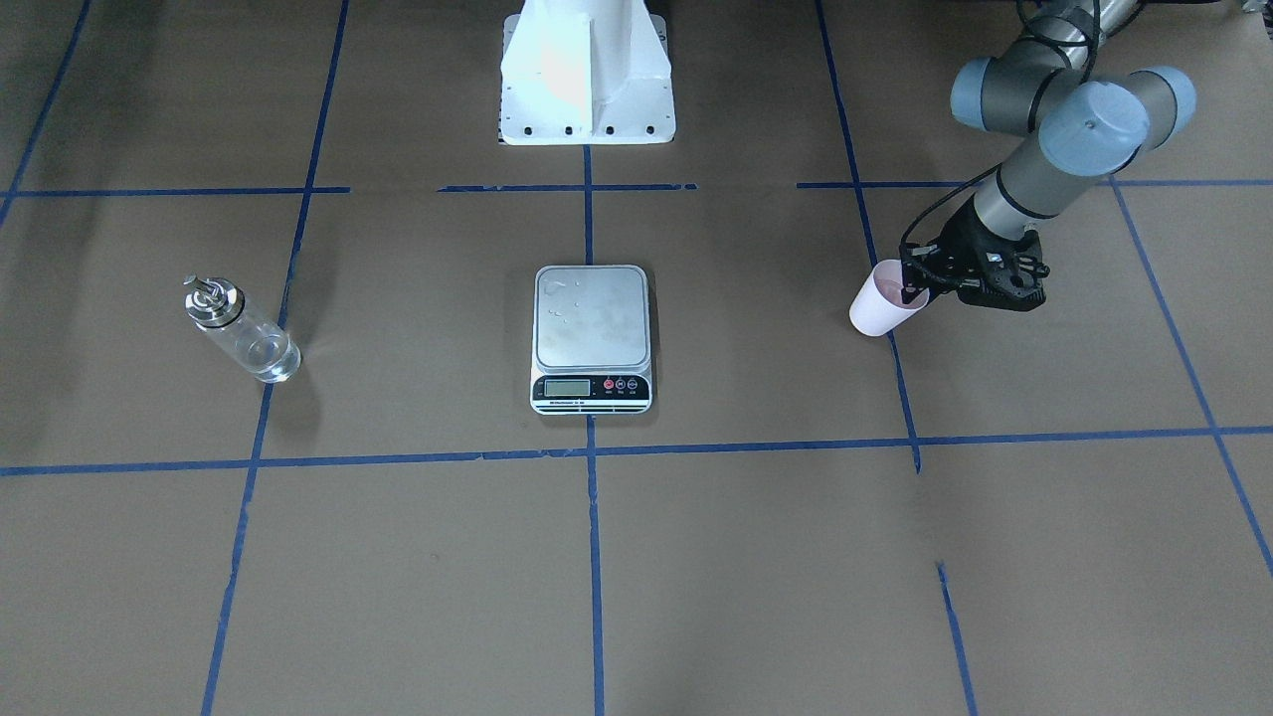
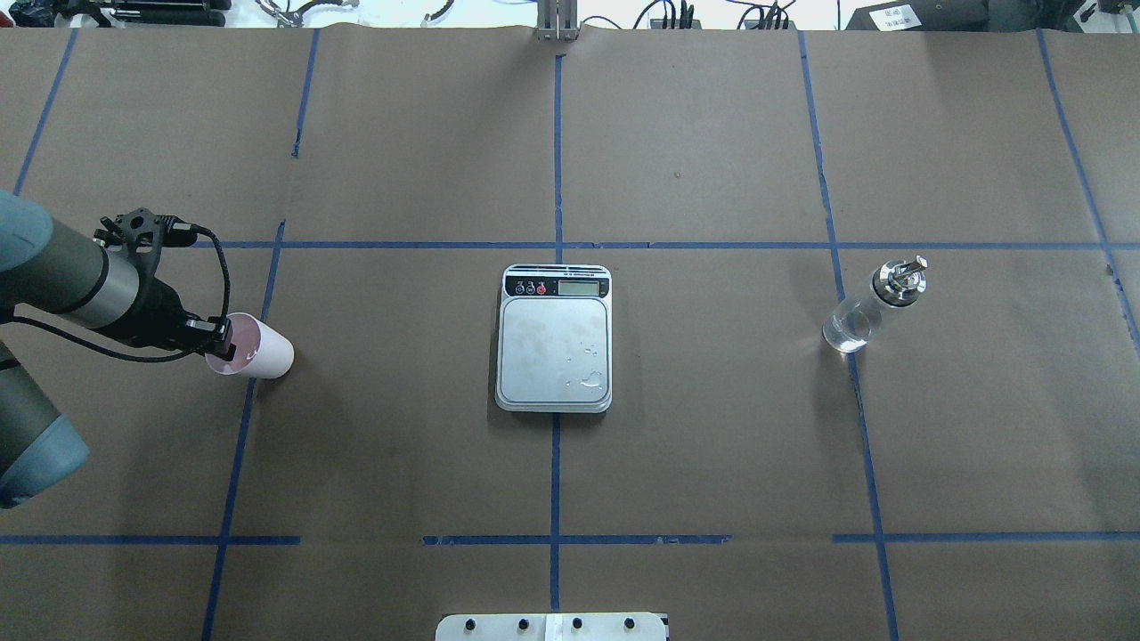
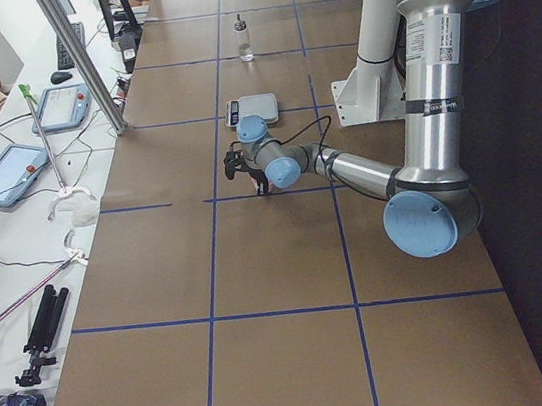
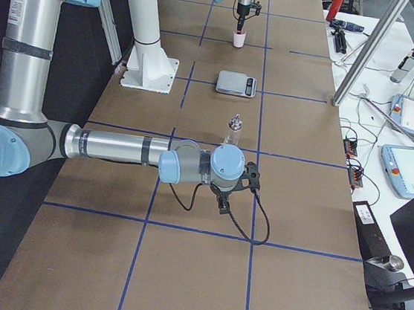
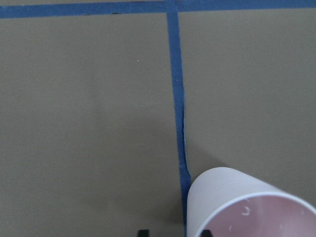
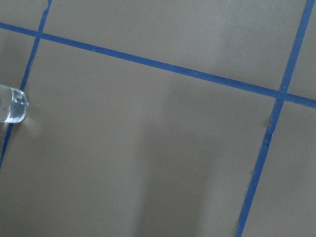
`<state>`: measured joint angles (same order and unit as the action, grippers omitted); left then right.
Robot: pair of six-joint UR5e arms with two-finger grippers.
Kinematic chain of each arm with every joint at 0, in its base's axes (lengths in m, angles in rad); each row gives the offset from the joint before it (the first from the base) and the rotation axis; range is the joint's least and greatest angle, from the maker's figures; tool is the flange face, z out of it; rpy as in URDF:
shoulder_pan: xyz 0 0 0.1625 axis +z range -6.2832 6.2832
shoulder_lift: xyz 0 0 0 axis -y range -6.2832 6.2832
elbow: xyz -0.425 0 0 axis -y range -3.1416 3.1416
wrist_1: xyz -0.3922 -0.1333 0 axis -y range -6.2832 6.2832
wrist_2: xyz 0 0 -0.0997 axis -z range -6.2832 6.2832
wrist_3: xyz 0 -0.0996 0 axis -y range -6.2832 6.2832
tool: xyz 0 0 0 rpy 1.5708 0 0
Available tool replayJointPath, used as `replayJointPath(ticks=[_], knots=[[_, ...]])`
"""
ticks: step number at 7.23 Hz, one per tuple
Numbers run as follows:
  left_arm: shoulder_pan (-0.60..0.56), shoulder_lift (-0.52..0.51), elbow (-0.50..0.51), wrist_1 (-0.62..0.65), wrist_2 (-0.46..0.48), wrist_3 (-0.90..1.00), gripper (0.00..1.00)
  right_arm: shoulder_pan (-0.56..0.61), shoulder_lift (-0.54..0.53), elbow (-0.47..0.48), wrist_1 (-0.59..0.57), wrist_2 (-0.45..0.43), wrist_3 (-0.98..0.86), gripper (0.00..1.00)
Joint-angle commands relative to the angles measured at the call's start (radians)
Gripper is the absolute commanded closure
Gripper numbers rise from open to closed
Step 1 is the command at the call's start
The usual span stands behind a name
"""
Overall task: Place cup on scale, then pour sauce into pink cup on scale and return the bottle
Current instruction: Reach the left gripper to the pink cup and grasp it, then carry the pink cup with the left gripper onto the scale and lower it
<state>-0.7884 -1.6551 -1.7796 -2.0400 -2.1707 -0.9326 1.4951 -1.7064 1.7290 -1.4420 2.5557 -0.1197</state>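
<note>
We are working on the first step: getting the cup [image 2: 263, 353] onto the scale [image 2: 543, 347]. Reading the overhead view as a clock with twelve away from the robot, the cup is standing on the brown paper [image 2: 401, 427] well out at nine o'clock from the scale. The bottle [image 2: 868, 307] is standing well out at three o'clock.

The left gripper [image 2: 218, 343] is sitting at the cup's rim on its nine o'clock side. In the left wrist view its jaws are looking spread, one outside the wall and one over the mouth, not yet pinching. We are judging that the next move is calling for a gentle squeeze on that thin wall. Then comes a lift and a carry toward three o'clock, ending upright within the platform.

The right gripper [image 4: 222, 199] is hanging apart from the bottle at its three o'clock; we cannot tell whether it is spread or pressed together.

A few droplets [image 2: 583, 374] are lying on the platform toward five o'clock. Nothing is blocking the way between cup and scale.
</note>
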Motion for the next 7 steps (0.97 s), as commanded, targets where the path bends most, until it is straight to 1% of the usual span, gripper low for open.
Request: replayJointPath(ticks=[1,2,3,4,5,6,7], knots=[[0.0,-0.002,-0.036,0.001,-0.003,-0.052,1.0,0.001,0.001,0.001,0.0,0.0,0.0,0.0],[0.0,-0.02,-0.093,0.02,-0.004,-0.111,1.0,0.001,0.001,0.004,0.002,0.0,0.0,0.0],[0.003,-0.14,-0.096,0.109,-0.001,-0.217,1.0,0.001,0.002,0.017,0.002,0.001,0.0,0.0],[0.073,-0.288,-0.089,0.274,0.011,-0.294,1.0,-0.003,0.005,0.023,0.002,0.001,0.0,0.0],[0.159,-0.455,-0.052,0.466,0.093,-0.34,1.0,-0.004,0.008,0.023,0.002,0.009,0.0,0.0],[0.162,-0.554,-0.017,0.53,0.119,-0.351,1.0,-0.007,0.01,0.021,0.002,0.011,0.0,0.0],[0.164,-0.61,0.033,0.523,0.124,-0.382,1.0,-0.01,0.01,0.021,0.002,0.011,0.0,0.0]])
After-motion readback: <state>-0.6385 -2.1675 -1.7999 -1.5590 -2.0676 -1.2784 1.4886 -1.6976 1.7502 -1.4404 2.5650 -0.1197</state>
